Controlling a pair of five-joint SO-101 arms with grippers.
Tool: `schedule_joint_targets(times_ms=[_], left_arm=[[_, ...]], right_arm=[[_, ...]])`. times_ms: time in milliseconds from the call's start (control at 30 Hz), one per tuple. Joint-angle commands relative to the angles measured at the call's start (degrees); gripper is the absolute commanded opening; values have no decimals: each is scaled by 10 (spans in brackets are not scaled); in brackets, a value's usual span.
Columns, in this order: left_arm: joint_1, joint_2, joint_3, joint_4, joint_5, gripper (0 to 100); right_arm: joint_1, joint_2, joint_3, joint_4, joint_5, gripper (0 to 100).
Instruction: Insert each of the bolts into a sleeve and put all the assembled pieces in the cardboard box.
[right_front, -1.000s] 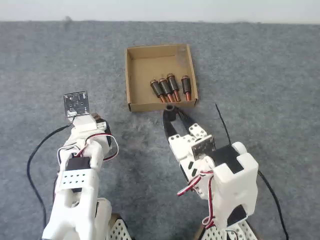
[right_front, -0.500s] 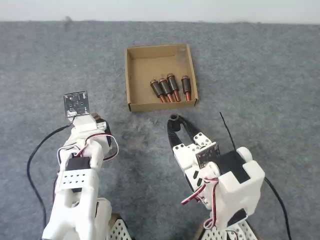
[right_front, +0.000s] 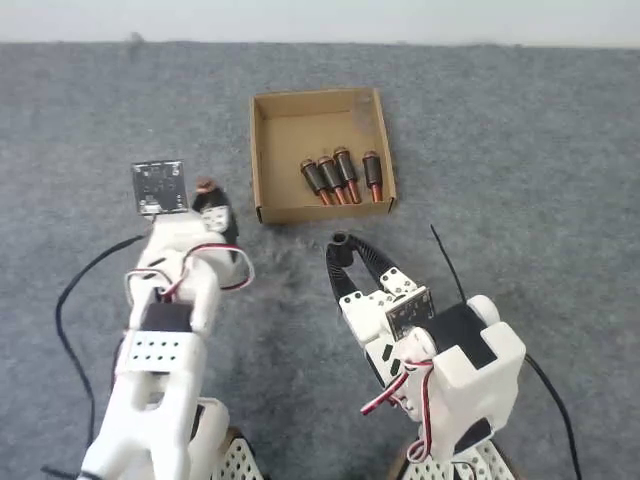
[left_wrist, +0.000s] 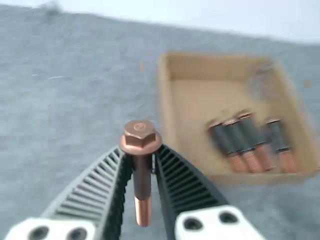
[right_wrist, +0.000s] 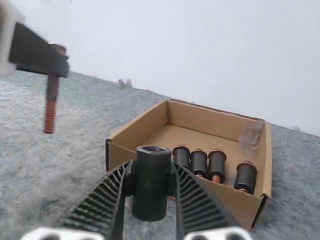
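My left gripper is shut on a copper bolt, head up and threads down, left of the cardboard box; from above the bolt head shows at that arm's tip. My right gripper is shut on a black sleeve, held upright with its bore up, just in front of the box; the sleeve shows at that arm's tip. The left arm's bolt hangs in the right wrist view. Several assembled pieces lie in the box's near right part.
Grey carpet covers the table. A white wall stands behind the box. A black cable runs along the right arm, and another cable loops beside the left arm.
The left arm rose and moved toward the box with the bolt. The right arm drew back from the box's front wall, still holding the sleeve.
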Motion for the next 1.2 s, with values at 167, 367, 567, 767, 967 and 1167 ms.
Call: schedule_joint_targets(times_ms=[167, 367, 567, 767, 967, 1167], left_arm=[[95, -27, -36, -130, 92, 12], [158, -42, -36, -152, 92, 12], [214, -147, -37, -90, 92, 12], [254, -221, -36, 14, 92, 12], [275, -224, -21, 40, 92, 12], [289, -223, -1, 41, 63, 12]], right_arm=[[-17, -30, 16, -17, 5, 7], [-20, -30, 16, -17, 5, 7], [-24, -30, 16, -17, 5, 7], [-27, -30, 16, -17, 5, 7], [-36, -30, 16, -17, 5, 7], [-36, -30, 16, -17, 5, 7]])
